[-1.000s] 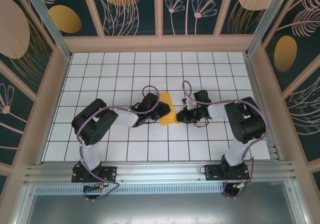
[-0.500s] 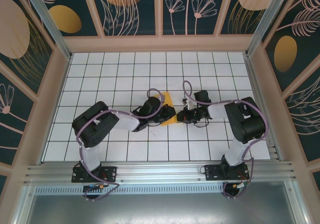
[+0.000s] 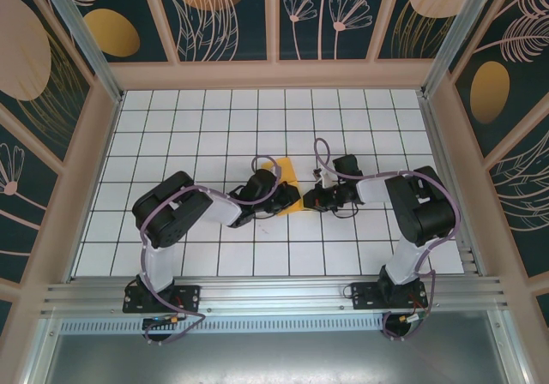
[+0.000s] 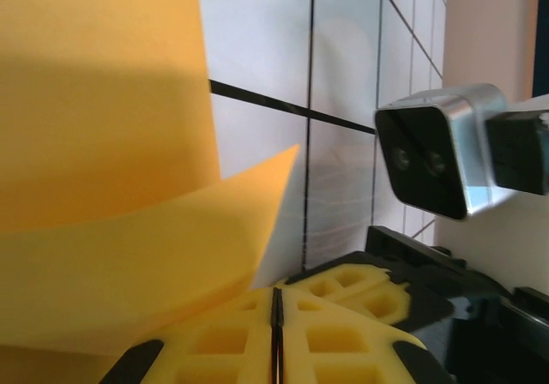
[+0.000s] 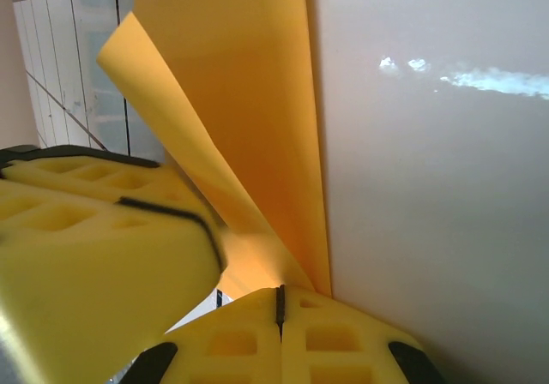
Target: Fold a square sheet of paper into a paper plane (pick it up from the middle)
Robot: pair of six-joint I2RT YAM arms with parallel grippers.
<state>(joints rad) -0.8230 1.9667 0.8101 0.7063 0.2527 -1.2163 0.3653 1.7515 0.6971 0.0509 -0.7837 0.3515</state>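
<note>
The square sheet of paper (image 3: 288, 187) is orange-yellow and lies folded on the white grid table (image 3: 214, 127) between my two grippers. My left gripper (image 3: 274, 202) is shut over the sheet, near its right edge. In the left wrist view a raised flap of the paper (image 4: 111, 144) leans over the left of my shut left gripper (image 4: 276, 315), with no paper in the seam. My right gripper (image 3: 306, 201) is shut at the sheet's right corner. In the right wrist view the paper (image 5: 249, 101) narrows down to my right gripper (image 5: 279, 305). Whether the paper is pinched there I cannot tell.
The two grippers almost touch: the right one's fingers (image 4: 369, 285) and wrist camera (image 4: 433, 165) fill the right of the left wrist view, and the left one's fingers (image 5: 94, 255) crowd the right wrist view. Patterned walls (image 3: 274, 15) enclose the table.
My left gripper has slid right over the paper and closed its jaws, so less of the sheet shows from above. The right arm has stayed put.
</note>
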